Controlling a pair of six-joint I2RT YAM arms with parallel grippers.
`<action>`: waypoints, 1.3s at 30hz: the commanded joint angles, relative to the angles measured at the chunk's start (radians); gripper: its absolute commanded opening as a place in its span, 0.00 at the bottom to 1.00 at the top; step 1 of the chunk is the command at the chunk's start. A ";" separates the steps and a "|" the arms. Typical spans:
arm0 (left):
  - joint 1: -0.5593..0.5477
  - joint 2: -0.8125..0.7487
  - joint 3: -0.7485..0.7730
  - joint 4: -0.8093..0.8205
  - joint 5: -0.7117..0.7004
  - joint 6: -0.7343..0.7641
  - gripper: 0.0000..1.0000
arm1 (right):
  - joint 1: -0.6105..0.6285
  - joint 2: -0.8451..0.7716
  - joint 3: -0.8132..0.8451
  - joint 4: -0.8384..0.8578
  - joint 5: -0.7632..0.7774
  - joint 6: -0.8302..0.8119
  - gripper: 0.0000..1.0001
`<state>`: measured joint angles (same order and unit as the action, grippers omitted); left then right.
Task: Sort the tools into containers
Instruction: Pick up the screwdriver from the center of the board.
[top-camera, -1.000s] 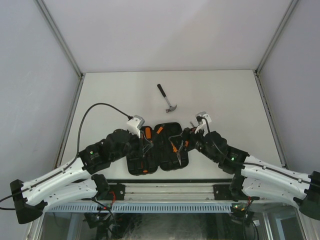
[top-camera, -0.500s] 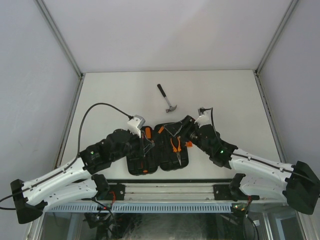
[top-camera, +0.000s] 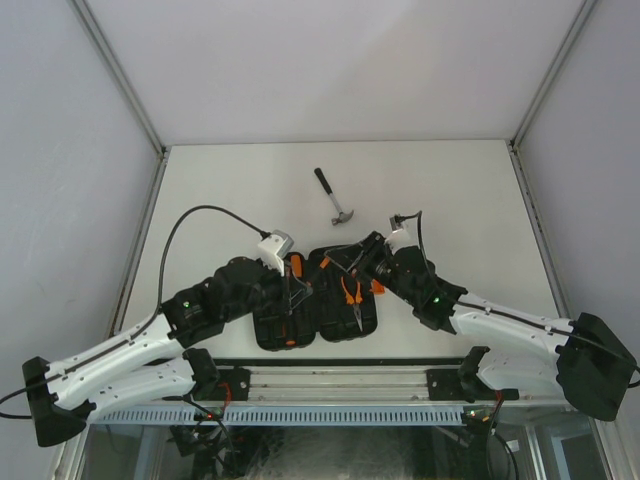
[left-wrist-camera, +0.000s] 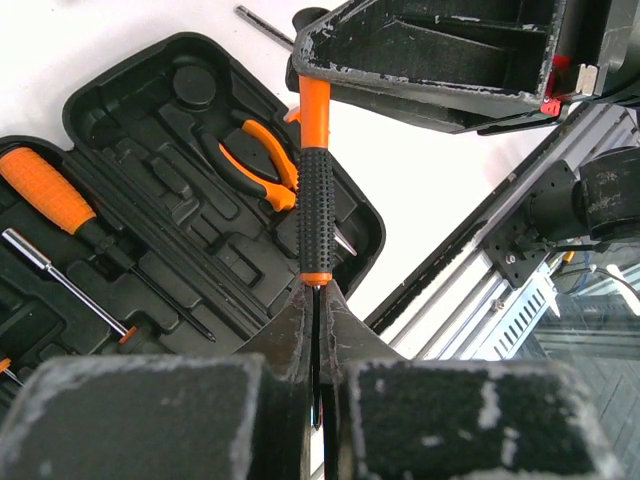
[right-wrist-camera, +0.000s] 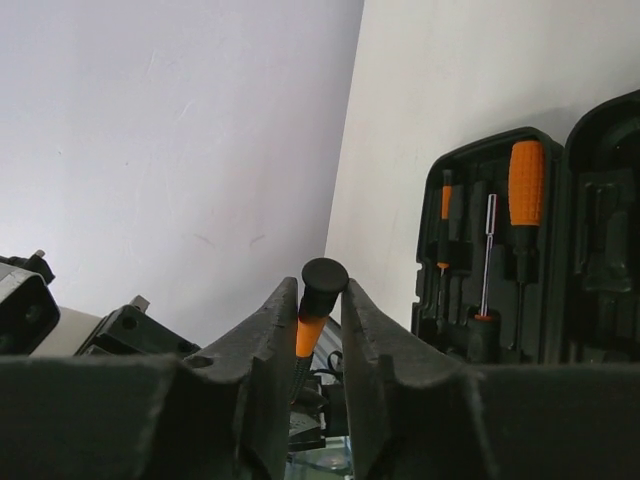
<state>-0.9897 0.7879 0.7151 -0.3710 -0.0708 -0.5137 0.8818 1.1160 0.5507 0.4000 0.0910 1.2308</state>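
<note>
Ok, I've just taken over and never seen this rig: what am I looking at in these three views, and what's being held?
Two robot arms bolted at the table's near edge, each ending in a two-finger tool. The wide picture looks down from above and behind: left arm left, right arm right. The other two come from a camera on each wrist. On the table lies an open black case holding orange-handled pliers and screwdrivers; a hammer lies beyond it. The left tool is shut on the shaft of a slim screwdriver over the case. The right tool has fingers either side of its handle's end cap; whether it grips yet, I cannot tell.
</note>
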 joint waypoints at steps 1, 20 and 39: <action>0.005 -0.001 -0.015 0.046 0.033 0.001 0.00 | -0.009 -0.001 0.006 0.055 -0.011 0.004 0.19; 0.005 -0.014 0.033 -0.008 -0.083 -0.022 0.49 | 0.018 -0.034 0.006 -0.040 -0.019 -0.064 0.00; 0.005 0.091 0.064 0.044 -0.015 -0.023 0.33 | 0.054 0.011 0.006 0.053 -0.083 -0.074 0.00</action>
<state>-0.9890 0.8711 0.7219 -0.3733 -0.0978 -0.5320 0.9249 1.1339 0.5503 0.3489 0.0525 1.1526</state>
